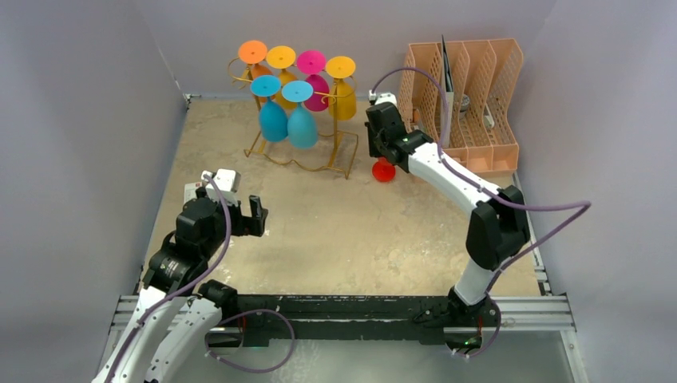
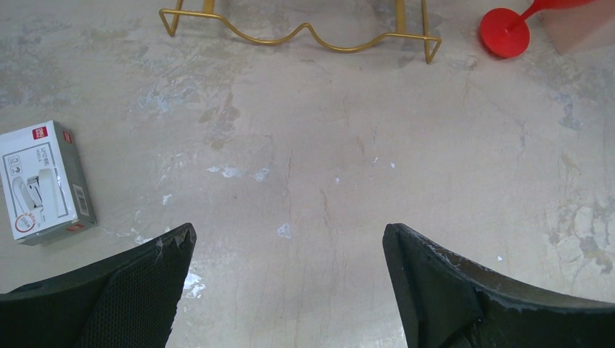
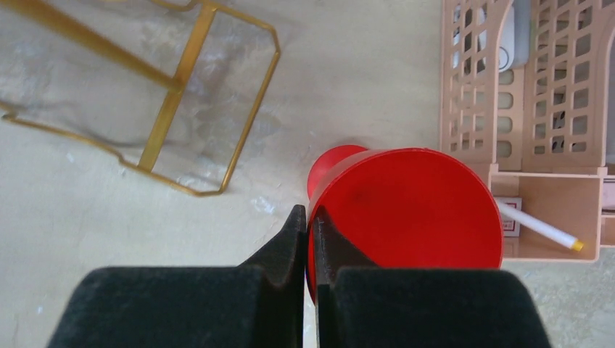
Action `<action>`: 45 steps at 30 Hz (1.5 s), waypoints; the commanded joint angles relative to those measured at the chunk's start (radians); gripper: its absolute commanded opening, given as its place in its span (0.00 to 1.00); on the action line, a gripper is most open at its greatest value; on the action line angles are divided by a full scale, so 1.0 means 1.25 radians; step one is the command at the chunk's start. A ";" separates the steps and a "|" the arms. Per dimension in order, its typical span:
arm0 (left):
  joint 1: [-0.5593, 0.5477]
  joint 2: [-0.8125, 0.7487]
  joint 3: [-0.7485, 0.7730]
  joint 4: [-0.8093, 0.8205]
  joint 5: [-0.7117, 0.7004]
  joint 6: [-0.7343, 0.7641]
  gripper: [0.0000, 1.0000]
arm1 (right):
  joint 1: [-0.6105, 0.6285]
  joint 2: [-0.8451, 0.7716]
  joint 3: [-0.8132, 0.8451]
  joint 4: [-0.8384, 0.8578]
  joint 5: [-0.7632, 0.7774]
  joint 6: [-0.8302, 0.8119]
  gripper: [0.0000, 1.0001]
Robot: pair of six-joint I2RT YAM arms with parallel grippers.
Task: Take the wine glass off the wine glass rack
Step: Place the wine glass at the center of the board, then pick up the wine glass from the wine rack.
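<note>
Already the red wine glass [image 3: 406,210] is clear of the gold rack [image 3: 176,88] at upper left, its rim pinched by the right gripper [image 3: 310,217]; setting it down likely remains. The left gripper [image 2: 289,235] is spread wide, holding nothing.

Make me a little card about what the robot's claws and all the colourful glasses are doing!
Right claw: shut on the rim of the red wine glass
Wine glass rack: gold wire, six hanging glasses in orange, pink, two yellow, two blue
Where the red one is: off the rack, tilted, beside the peach file organiser
Left claw: open, holding nothing, over the table
Also there: stapler box
</note>
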 commanded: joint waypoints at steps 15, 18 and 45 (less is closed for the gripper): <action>0.002 0.022 0.053 -0.009 -0.010 -0.004 1.00 | -0.039 0.116 0.173 -0.089 0.005 0.024 0.00; 0.003 0.025 0.053 -0.009 -0.009 -0.004 1.00 | -0.040 0.113 0.176 -0.103 -0.010 0.023 0.02; 0.003 0.037 0.057 -0.013 -0.003 -0.003 0.99 | -0.052 -0.037 0.187 -0.150 -0.148 0.058 0.32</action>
